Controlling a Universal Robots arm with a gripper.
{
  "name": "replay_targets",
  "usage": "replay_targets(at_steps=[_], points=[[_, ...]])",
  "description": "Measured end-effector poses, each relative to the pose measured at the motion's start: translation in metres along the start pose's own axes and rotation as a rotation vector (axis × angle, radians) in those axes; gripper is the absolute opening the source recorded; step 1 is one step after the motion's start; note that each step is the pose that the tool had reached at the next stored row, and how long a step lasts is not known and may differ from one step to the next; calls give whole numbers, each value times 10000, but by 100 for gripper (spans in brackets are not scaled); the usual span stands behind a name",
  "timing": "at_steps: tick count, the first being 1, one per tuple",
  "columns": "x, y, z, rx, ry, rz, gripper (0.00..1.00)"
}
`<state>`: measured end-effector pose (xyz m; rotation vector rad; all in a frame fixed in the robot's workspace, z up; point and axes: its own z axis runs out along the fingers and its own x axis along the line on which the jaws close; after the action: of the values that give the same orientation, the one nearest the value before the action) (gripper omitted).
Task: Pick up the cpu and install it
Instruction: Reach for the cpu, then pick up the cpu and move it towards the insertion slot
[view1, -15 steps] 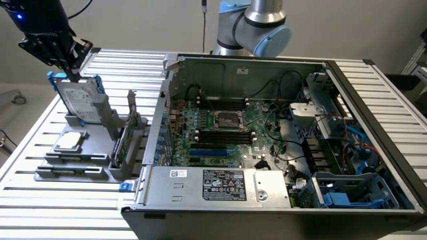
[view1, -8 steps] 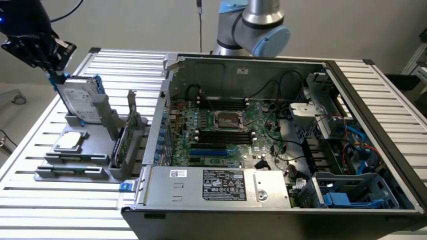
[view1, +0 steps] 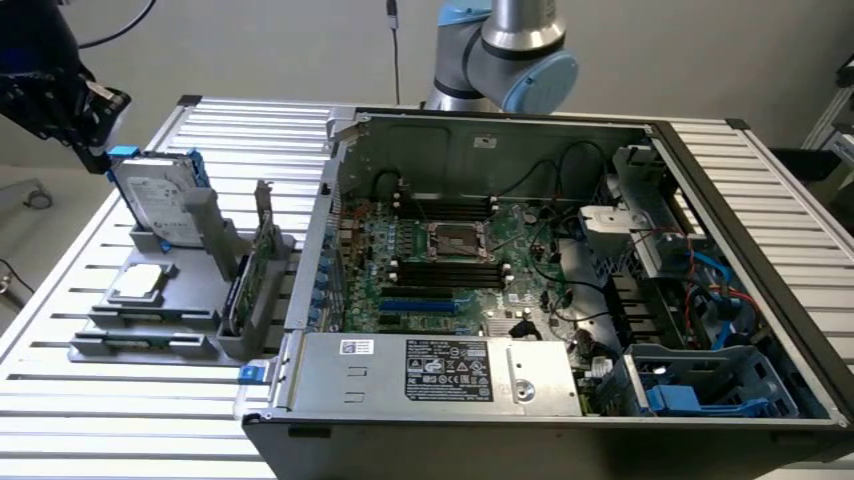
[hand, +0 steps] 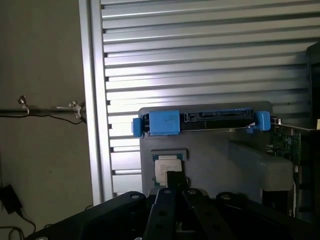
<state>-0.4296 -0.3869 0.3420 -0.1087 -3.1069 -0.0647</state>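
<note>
Hovering at the exterior view's far left, the gripper (view1: 88, 135) hangs by the upper left corner of the upright hard drive (view1: 158, 205). In the wrist view its fingertips (hand: 173, 179) look pressed together, with nothing between them. The cpu (view1: 140, 283) is apart from the gripper. It lies flat, metal top up, in a shallow seat of the grey holder (view1: 174, 322), below the gripper and in front of the drive. From the wrist, the cpu (hand: 167, 167) shows just past the gripper's tip. Beyond it the drive's blue rails (hand: 200, 122) run across the holder (hand: 225, 155). The holder stands on the slatted table (view1: 80, 400). To the exterior view's right sits the open computer case (view1: 747, 190), with the metal-framed socket (view1: 451, 240) in the middle of its green board.
</note>
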Motion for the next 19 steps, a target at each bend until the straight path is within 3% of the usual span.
replay_targets(at_steps=[14, 16, 18, 19], points=[[0, 0, 3, 7, 9, -6, 11], [0, 0, 3, 7, 9, -6, 12], [0, 0, 3, 7, 10, -6, 24], [1, 0, 3, 7, 9, -7, 24]])
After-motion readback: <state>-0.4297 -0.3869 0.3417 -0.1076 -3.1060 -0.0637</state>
